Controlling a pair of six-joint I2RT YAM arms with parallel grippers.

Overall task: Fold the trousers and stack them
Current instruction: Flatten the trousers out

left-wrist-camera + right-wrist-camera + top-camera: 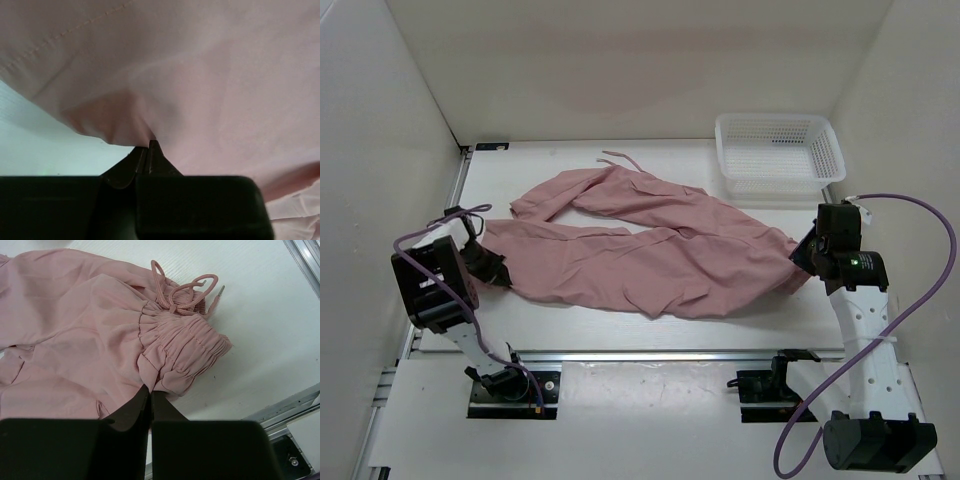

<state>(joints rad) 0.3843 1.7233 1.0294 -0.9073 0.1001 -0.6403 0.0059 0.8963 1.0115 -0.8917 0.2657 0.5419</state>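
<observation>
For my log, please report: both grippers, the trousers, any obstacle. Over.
Left gripper shut on trousers, left end. Right gripper shut on trousers, right end. Trousers spread unfolded on table. Basket far right, apart from cloth.

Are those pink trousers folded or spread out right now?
Spread out: the dusty-pink fabric trousers lie stretched across the white table, both legs showing, unfolded.
</observation>
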